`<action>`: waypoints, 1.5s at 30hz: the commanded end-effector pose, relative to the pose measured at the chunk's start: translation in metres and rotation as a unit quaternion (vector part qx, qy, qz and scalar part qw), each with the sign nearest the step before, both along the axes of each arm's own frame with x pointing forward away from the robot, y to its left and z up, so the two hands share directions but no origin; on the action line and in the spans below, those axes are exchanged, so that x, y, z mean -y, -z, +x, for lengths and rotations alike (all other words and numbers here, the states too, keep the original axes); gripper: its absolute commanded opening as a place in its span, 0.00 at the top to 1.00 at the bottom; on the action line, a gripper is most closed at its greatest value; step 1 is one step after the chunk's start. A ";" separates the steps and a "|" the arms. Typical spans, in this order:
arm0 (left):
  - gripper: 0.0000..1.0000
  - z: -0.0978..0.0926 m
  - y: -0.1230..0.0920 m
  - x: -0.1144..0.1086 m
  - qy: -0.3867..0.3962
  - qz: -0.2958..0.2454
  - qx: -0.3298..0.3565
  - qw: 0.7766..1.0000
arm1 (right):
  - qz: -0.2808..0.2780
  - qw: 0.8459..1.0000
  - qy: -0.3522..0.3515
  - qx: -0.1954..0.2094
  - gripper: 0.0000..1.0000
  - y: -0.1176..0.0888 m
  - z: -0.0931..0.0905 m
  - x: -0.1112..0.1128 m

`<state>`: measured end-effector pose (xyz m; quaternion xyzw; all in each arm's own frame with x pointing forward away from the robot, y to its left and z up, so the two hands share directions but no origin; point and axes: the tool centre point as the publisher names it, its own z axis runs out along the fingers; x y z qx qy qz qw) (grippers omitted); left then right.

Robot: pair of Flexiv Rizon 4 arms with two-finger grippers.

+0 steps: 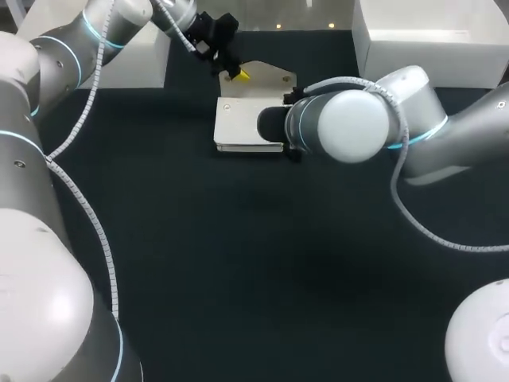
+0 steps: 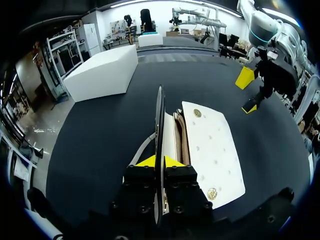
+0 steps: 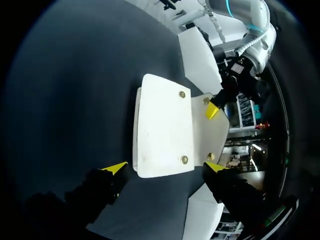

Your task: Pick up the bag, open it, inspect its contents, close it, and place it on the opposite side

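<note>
Where the left gripper bites: both yellow tips press from two sides onto the thin edge of the flap, which stands upright between them, seen edge-on.
Left fingers: close together, with only the flap's thickness between them.
Flap: white, lifted off the bag's body and running straight ahead from the left gripper.
Bag: white, lying flat on the table just beside the left gripper, on the side toward the right arm.
Opening: between the held flap and the body, tan layered edges show just ahead of the left fingers. What lies inside cannot be made out.
Strap: pale grey, curving away just beside the left gripper on the far side of the flap from the body.
Studs: gold-coloured, set near the corners of the bag's top face and on the flap.
Right gripper: fingers spread wide, holding nothing.
Right fingertips: one sits just beside a corner of the bag's near end, the other near a stud on the flap. Whether either touches the bag cannot be told.
Grippers to each other: the left gripper's yellow tip on the flap lies ahead of the right gripper, past its own tip on that side.
Table: dark, bearing the bag under both grippers.
White block: on the table well ahead of the left gripper, on the side away from the bag.
White box: beyond the right arm, well apart from the bag.
</note>
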<state>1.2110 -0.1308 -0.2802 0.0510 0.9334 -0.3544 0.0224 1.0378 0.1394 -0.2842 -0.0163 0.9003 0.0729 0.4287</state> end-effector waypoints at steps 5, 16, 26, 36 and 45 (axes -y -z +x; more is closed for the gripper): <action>1.00 -0.033 -0.043 -0.006 -0.020 0.028 0.022 0.999 | -0.012 1.000 0.011 0.001 1.00 -0.032 -0.007 0.002; 1.00 -0.052 -0.057 -0.016 -0.035 0.046 0.001 0.998 | -0.004 1.000 0.010 0.000 1.00 -0.054 -0.003 -0.002; 1.00 -0.052 -0.057 -0.016 -0.035 0.046 0.001 0.998 | -0.007 1.000 -0.001 0.007 1.00 -0.068 0.003 -0.004; 1.00 -0.066 -0.057 -0.010 -0.045 0.027 -0.013 0.999 | -0.012 1.000 0.007 0.003 1.00 -0.064 0.035 -0.009; 1.00 -0.075 -0.057 -0.011 -0.051 0.008 -0.022 0.998 | 0.006 1.000 0.022 -0.006 1.00 -0.051 0.056 -0.009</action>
